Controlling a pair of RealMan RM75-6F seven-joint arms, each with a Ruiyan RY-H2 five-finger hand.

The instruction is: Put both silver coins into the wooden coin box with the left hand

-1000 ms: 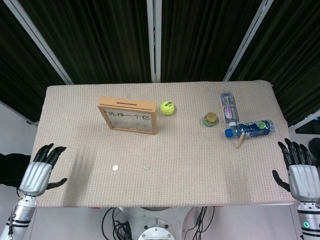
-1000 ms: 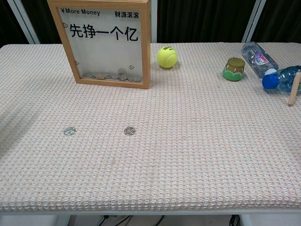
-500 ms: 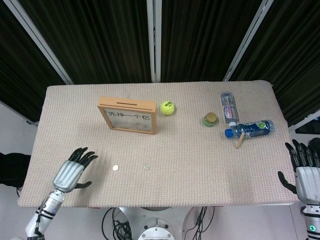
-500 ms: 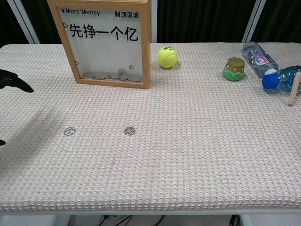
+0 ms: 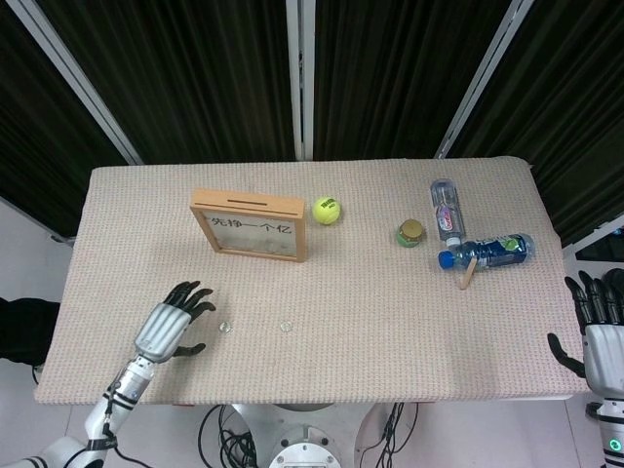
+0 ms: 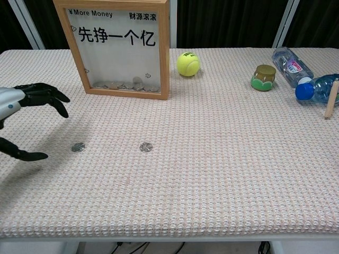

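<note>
Neither silver coin is in the wooden coin box (image 5: 250, 226) yet: the nearer coin (image 5: 225, 328) and the second coin (image 5: 286, 327) both lie on the tabletop in front of the box. The left robot hand (image 5: 174, 320), fingers spread and empty, has moved in from the left edge to just beside the nearer coin.

head view overhead, chest view low, near

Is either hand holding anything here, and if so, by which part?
Nothing is held. The left hand is open beside the nearer coin; the right hand is empty too.
</note>
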